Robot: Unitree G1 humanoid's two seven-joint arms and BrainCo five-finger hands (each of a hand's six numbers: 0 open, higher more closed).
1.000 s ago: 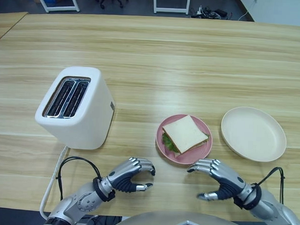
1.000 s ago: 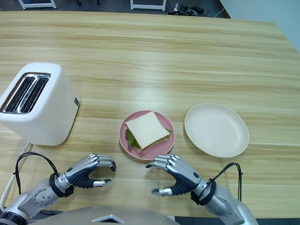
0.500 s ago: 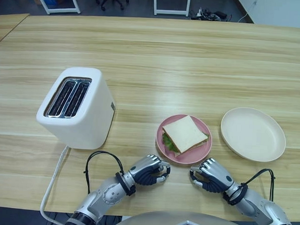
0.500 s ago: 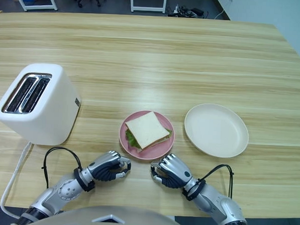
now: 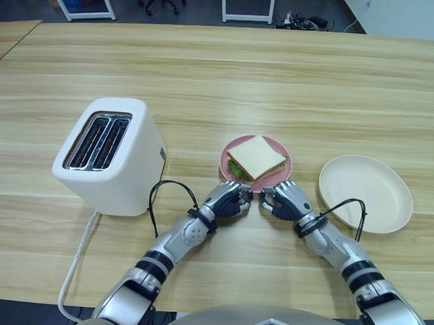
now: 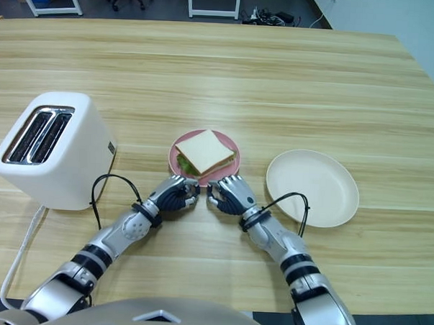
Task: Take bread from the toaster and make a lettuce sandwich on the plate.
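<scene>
Since someone will ask for a headcount: one table [image 5: 278, 86], one toaster [image 5: 122, 180], two plates, one sandwich, and my two hands.

The pale wood table runs across the whole frame. The white toaster sits at the left of the frame, a chunky rounded box with two dark slots [image 5: 99, 141] on top. I honestly can't tell what's down in them from this angle. Its white cord [image 5: 76, 264] trails off toward the lower left corner.

Next down in size is the cream plate [image 5: 365, 192], at the right of the frame, showing its plain inside. The pink plate [image 5: 233, 144] is smaller and sits just right of centre, between the toaster and the cream plate, apart from both. That's the one holding the sandwich [image 5: 256, 156]. It's a square slice of white bread on top, turned so a corner points at me, with green lettuce [image 5: 235, 168] peeking out along its lower left edge.

My left hand [image 5: 228, 201] and right hand [image 5: 284, 201] are side by side just below the pink plate, right up at its near rim. Both have the fingers curled in like loose fists and neither is gripping anything. Whether the knuckles actually touch the rim, I can't say for sure.
</scene>
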